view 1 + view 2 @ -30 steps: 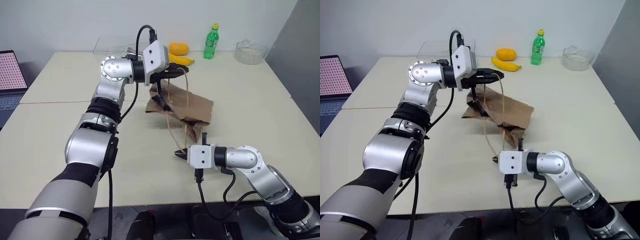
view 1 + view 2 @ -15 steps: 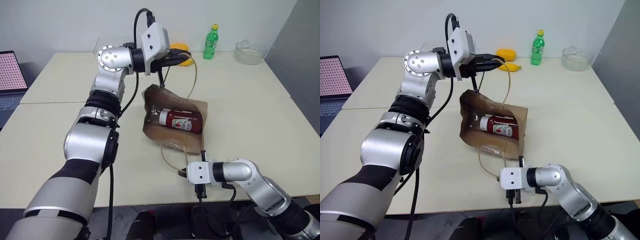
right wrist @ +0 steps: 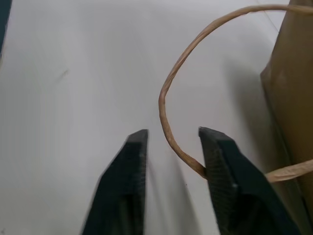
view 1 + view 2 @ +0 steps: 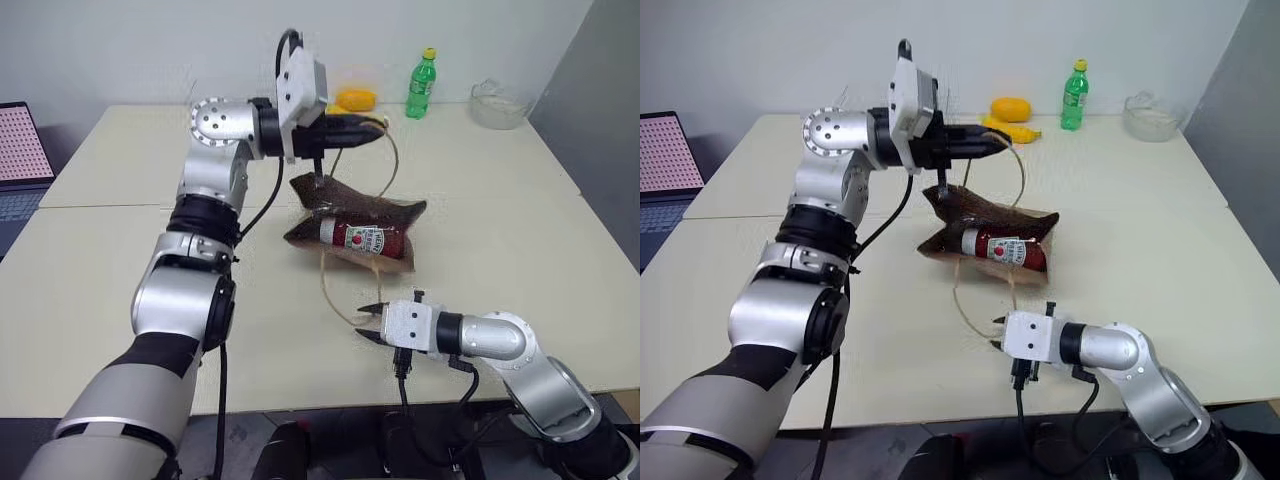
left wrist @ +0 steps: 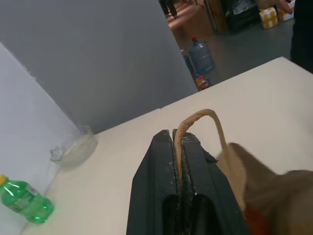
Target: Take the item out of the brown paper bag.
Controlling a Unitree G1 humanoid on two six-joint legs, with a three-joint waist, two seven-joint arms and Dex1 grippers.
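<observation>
The brown paper bag [image 4: 345, 198] lies on its side mid-table, hanging partly from one tan handle [image 5: 201, 117]. My left gripper [image 4: 377, 129] is shut on that handle above the bag, pointing to the right. The item [image 4: 362, 239], a red ketchup bottle with a white end, shows in the bag's mouth. The bag's other handle [image 3: 168, 98] loops down toward the table's front edge. There my right gripper [image 4: 367, 323] stands open well above the table, with the loose loop running beside one finger [image 3: 225, 181].
At the far edge stand a green bottle [image 4: 422, 84], an orange fruit [image 4: 357, 98] and a glass bowl [image 4: 500, 103]. A banana [image 4: 1018, 130] lies behind the left gripper. A laptop [image 4: 20, 150] sits at the far left.
My right gripper has opened and let go of the lower handle. The bag's mouth, held wide half a second ago, has sagged flatter. The left gripper has rolled, still gripping its handle.
</observation>
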